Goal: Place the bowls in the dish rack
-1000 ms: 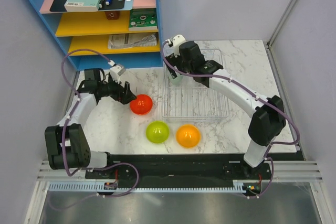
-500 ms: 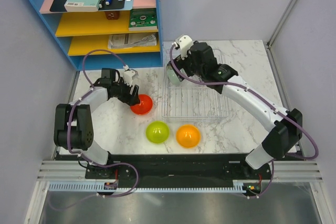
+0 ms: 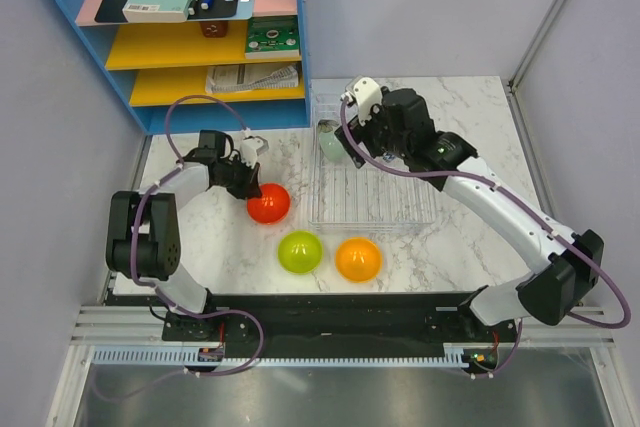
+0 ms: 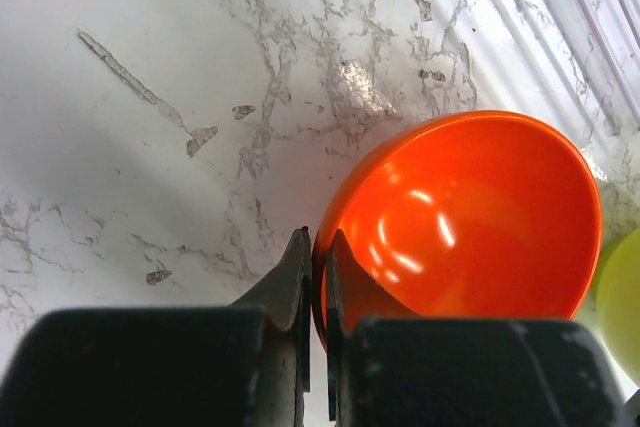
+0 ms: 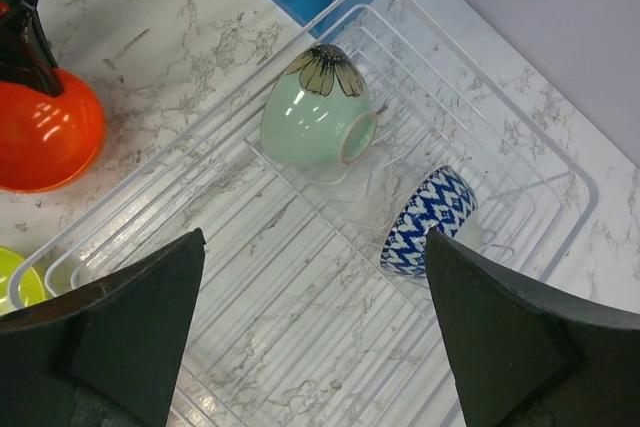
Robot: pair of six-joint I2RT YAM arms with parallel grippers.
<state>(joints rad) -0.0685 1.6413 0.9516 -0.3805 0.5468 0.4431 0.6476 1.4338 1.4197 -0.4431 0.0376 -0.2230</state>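
Where the left arm reaches: left gripper sits at the left edge of the red bowl, low over the counter.
Left jaws: pressed together on the red bowl's rim, one finger on each side of the thin wall.
Red bowl: on the counter just left of the dish rack, glossy inside facing the cameras; cannot tell whether it is lifted off the marble.
Lime green bowl: on the counter, near side of the red one, close but apart; open side up.
Orange bowl: just right of the lime one, in front of the rack's near rim; open side up.
Right gripper: hangs above the rack's far left part.
Right jaws: wide apart, nothing between them.
Pale grey-green bowl: inside the rack near its far left corner, lying on its side, a dark flower painted on its wall.
Patterned bowl: inside the rack too, tipped on edge, blue-white zigzag showing, apart from the green one.
Shelf unit: blue and yellow, at the far left corner.
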